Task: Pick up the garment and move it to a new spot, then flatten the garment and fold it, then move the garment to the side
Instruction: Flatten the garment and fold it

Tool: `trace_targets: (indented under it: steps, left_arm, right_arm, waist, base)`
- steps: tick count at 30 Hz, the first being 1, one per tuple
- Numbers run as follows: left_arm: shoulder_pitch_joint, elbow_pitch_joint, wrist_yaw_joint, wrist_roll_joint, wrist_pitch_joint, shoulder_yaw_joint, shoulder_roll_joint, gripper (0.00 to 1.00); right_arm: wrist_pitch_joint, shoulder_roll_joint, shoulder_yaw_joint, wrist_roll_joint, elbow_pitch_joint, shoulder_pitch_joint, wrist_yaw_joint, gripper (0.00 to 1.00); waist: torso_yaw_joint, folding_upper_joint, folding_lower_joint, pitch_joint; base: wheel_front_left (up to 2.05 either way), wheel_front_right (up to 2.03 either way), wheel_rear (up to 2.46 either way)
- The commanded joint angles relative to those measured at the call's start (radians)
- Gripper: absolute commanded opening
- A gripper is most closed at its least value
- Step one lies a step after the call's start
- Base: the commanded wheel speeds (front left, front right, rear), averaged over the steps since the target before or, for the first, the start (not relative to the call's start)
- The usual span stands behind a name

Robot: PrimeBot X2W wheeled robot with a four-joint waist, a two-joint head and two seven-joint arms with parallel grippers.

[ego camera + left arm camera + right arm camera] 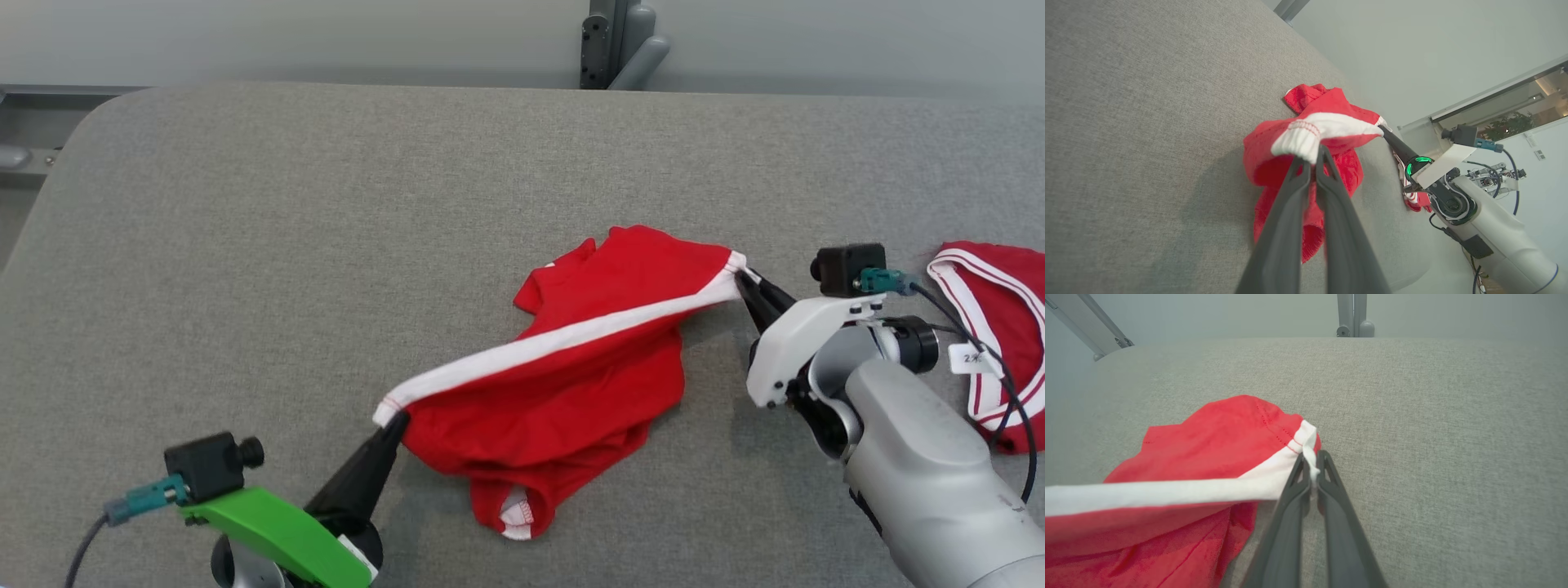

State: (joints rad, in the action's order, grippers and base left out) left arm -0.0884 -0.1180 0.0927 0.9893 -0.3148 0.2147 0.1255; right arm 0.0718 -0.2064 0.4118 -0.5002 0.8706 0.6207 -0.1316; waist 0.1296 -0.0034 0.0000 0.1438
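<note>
The garment (588, 367) is red with a white band along one edge, and it lies crumpled on the grey table (326, 245) near the middle. My left gripper (397, 420) is shut on the band's near left end. My right gripper (744, 278) is shut on the band's far right end. The white band runs taut between the two. In the left wrist view, my left gripper (1314, 157) pinches the ribbed white band of the garment (1327, 122). The right wrist view has my right gripper (1310, 465) clamped on the white corner of the garment (1208, 457).
A second red garment with white stripes and a tag (992, 327) lies at the table's right edge, behind my right arm. A grey bracket (616, 45) stands past the table's far edge. Open grey surface stretches to the left and back.
</note>
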Motion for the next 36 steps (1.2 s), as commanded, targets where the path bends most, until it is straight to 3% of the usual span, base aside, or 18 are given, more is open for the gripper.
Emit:
trace_targets:
  steps: [1,8,10,13,14,18,24,28,31,36]
  left_arm:
    - [0.039,-0.049,0.006,-0.016,-0.02,-0.008,0.034,0.0]
    - [0.257,-0.194,-0.005,-0.026,-0.134,-0.061,0.15,0.0]
    - [0.308,-0.196,-0.007,-0.028,-0.154,-0.069,0.165,0.0]
    - [0.486,-0.166,-0.015,-0.029,-0.217,-0.086,0.21,0.0]
    - [0.621,-0.113,-0.018,-0.039,-0.243,-0.091,0.227,0.0]
    - [0.902,0.04,-0.005,-0.098,-0.232,-0.063,0.213,0.0]
    - [1.238,0.311,0.031,-0.212,-0.002,-0.009,0.162,0.0]
    - [1.334,0.445,0.038,-0.236,0.199,0.054,0.166,0.0]
    - [1.31,0.476,0.039,-0.226,0.336,0.169,0.204,0.0]
    - [1.075,0.431,0.039,-0.167,0.536,0.386,0.314,0.0]
  right_arm:
    - [-0.015,-0.018,-0.017,-0.042,-0.066,0.013,0.002,0.0]
    - [-0.174,-0.081,-0.128,-0.173,-0.382,0.101,0.002,0.0]
    - [-0.202,-0.084,-0.152,-0.175,-0.418,0.126,0.002,0.0]
    - [-0.284,-0.078,-0.24,-0.139,-0.485,0.23,0.002,0.0]
    - [-0.317,-0.056,-0.304,-0.09,-0.487,0.317,0.002,0.0]
    - [-0.319,0.021,-0.442,0.046,-0.431,0.516,0.002,0.0]
    - [-0.177,0.126,-0.592,0.234,-0.315,0.782,0.002,0.0]
    - [-0.076,0.148,-0.604,0.247,-0.252,0.832,0.002,0.0]
    - [-0.01,0.154,-0.537,0.187,-0.241,0.76,0.002,0.0]
    - [0.074,0.155,-0.36,0.021,-0.325,0.415,0.001,0.0]
  waist:
    - [-0.01,0.0034,0.0,0.003]
    - [-0.04,0.0034,0.0,0.066]
    - [-0.042,0.0034,0.0,0.082]
    - [-0.049,0.0034,0.0,0.141]
    - [-0.052,0.0034,0.0,0.183]
    - [-0.047,0.0034,0.0,0.257]
    - [-0.052,0.0034,0.0,0.322]
    - [-0.075,0.0034,0.0,0.349]
    - [-0.092,0.0034,0.0,0.361]
    - [-0.119,0.0034,0.0,0.307]
  base:
    - [0.0,0.0,0.0]
    - [0.0,0.0,0.0]
    - [0.0,0.0,0.0]
    - [0.0,0.0,0.0]
    - [0.0,0.0,0.0]
    - [0.0,0.0,0.0]
    - [0.0,0.0,0.0]
    - [0.0,0.0,0.0]
    - [0.0,0.0,0.0]
    - [0.0,0.0,0.0]
